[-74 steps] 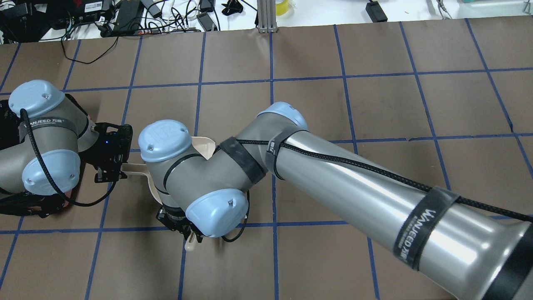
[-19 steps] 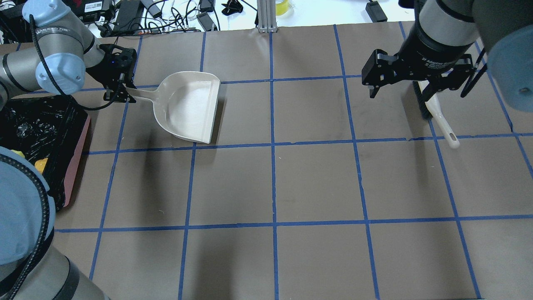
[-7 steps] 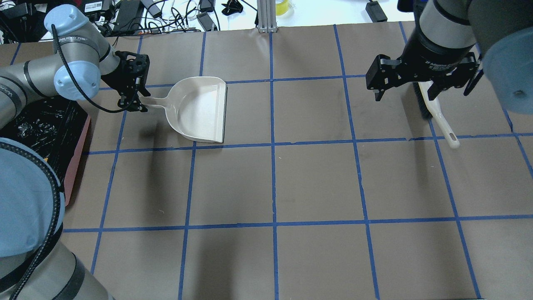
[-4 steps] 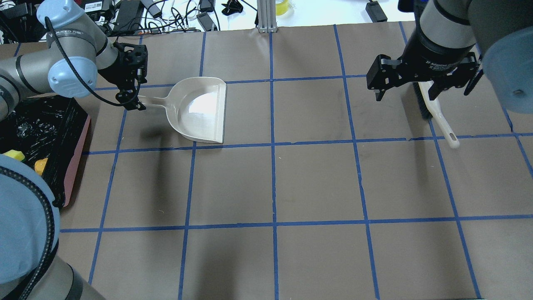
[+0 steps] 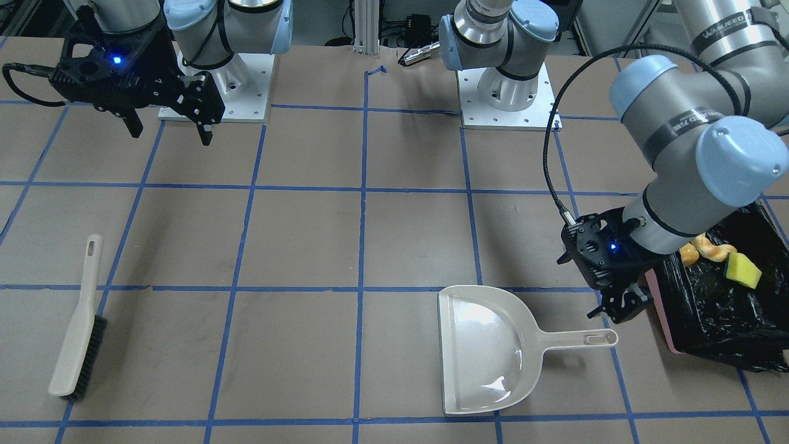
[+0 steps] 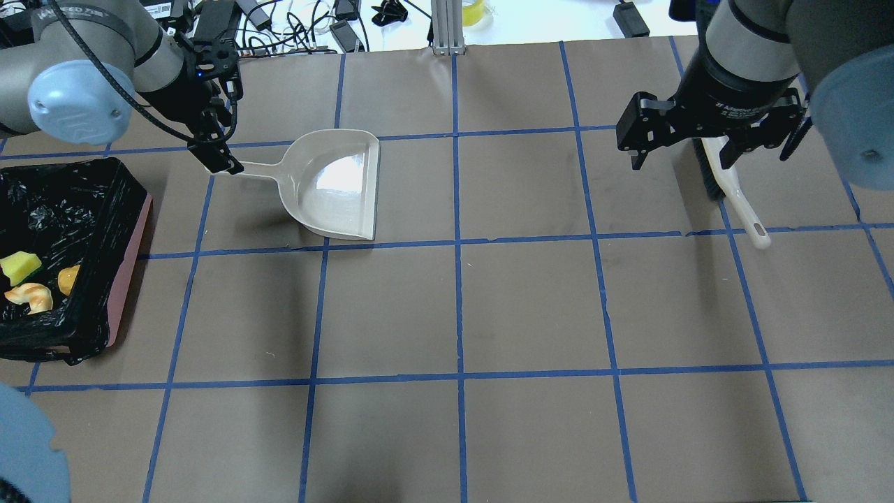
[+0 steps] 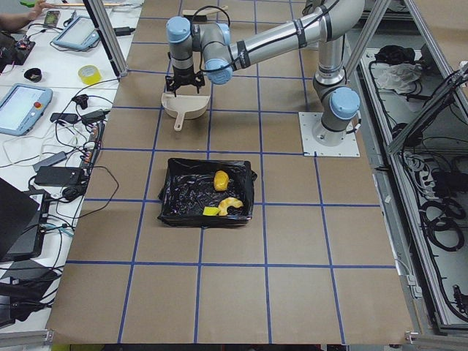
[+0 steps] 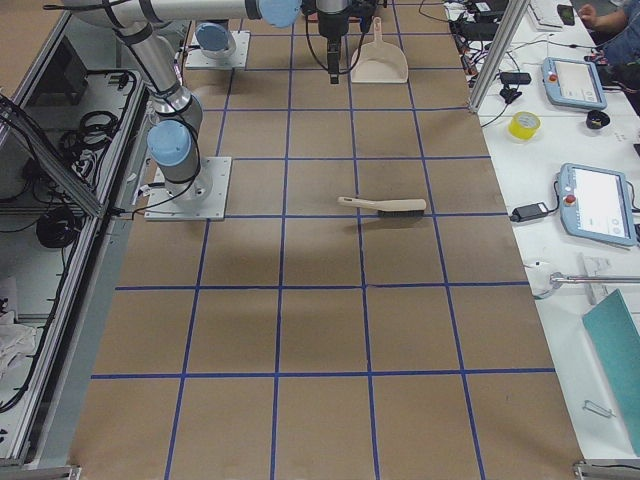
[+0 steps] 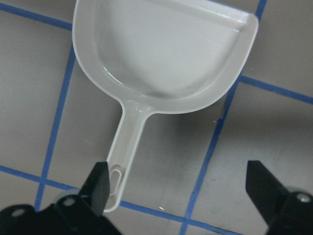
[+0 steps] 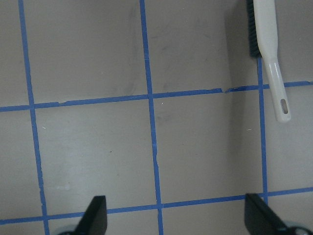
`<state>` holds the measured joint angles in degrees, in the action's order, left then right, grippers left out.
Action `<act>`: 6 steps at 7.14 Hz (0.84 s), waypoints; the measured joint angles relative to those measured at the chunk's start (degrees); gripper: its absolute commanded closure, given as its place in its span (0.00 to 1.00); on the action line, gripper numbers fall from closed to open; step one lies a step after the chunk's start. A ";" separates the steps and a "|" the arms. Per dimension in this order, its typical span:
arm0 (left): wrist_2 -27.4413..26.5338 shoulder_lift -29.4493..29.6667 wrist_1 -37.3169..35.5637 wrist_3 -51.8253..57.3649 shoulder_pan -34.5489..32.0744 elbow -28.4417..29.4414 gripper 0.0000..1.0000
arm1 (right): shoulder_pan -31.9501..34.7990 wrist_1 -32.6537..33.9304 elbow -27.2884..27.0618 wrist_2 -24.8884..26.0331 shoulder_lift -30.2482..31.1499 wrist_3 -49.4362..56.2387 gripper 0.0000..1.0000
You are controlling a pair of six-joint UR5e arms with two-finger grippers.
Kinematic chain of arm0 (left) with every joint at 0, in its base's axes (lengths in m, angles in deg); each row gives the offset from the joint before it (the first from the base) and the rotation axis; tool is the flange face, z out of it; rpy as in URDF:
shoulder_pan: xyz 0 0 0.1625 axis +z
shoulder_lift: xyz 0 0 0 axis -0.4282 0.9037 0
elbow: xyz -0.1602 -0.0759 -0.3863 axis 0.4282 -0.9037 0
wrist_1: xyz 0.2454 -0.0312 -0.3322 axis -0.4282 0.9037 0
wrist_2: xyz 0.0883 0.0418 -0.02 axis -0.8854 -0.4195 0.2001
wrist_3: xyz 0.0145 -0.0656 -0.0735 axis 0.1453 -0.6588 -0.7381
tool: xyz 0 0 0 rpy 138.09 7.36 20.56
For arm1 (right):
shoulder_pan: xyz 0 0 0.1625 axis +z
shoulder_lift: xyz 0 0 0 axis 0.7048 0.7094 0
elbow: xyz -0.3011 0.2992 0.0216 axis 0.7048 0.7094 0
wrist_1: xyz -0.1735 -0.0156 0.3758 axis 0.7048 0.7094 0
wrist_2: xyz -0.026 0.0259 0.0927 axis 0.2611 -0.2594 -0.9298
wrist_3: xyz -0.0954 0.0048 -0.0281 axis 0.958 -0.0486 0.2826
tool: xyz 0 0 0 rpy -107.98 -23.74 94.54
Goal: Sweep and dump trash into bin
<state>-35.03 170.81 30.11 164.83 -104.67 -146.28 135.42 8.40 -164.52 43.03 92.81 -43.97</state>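
Note:
The bin (image 6: 131, 258) stands at the table's left edge. In it lie the yellow-and-green sponge wedge (image 6: 19, 265), the croissant (image 6: 29, 297) and the potato-shaped lump (image 6: 68, 279). They also show in the front view: sponge (image 5: 743, 270), croissant (image 5: 709, 246), lump (image 5: 687, 253). The cream dustpan (image 6: 335, 185) lies empty on the table. My left gripper (image 6: 218, 143) is open and hovers over the end of its handle (image 9: 120, 166), holding nothing. My right gripper (image 6: 711, 157) is open and empty above the brush (image 6: 733, 192).
The brush (image 5: 77, 327) lies flat at the far right of the table. Cables and devices crowd the bench (image 6: 279, 21) beyond the table's far edge. The brown gridded table (image 6: 461, 314) is bare in the middle and front.
My left gripper has opened, let go of the dustpan handle and lifted off it. The left arm has swung off the bin, so the trash inside shows. The right arm has risen and moved aside.

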 measured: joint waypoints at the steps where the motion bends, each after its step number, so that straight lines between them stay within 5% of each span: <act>1: -0.25 -2.87 3.31 -5.67 -0.08 -0.23 0.00 | -0.04 0.02 0.01 -0.01 0.00 0.00 0.00; 6: -0.89 -13.53 10.47 -37.78 -0.38 -2.86 0.00 | -0.14 -0.04 0.08 0.01 -0.01 0.00 0.00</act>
<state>-35.92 157.29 40.57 127.05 -105.05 -149.14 135.28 8.36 -164.44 43.05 92.80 -43.97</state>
